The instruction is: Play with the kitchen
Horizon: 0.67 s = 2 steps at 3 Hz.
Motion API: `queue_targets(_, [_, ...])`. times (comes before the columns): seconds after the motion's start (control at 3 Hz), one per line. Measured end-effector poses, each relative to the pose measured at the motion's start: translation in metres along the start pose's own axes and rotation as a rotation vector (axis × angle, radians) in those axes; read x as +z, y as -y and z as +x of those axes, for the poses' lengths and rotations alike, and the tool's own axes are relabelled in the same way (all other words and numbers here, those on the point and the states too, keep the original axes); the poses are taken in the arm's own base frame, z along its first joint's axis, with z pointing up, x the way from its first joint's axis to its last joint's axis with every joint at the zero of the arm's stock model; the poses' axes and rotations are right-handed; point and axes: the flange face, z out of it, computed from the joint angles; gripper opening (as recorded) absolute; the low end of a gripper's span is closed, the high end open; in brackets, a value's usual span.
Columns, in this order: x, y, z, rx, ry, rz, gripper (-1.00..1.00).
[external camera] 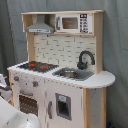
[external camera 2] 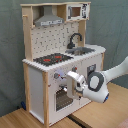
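Second exterior view, arm (external camera 2: 107, 80) reaching toward kitchen (external camera 2: 60, 55)

Standing on a light wooden table (external camera 2: 102, 117) in the second exterior view: the kitchen (external camera 2: 62, 65), white with light-wood sides, base flat on the boards. Set toward the table's far side, with bare planks showing before and beside it. In the first exterior view, the kitchen (external camera: 60, 70) seen again, its footing out of sight.
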Motion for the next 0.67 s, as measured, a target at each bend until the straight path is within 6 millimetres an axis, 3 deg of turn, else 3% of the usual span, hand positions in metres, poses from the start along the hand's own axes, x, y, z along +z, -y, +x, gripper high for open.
queue_targets(0.67, [-0.03,0.007,-0.032,-0.004,-0.007,-0.065,1.0])
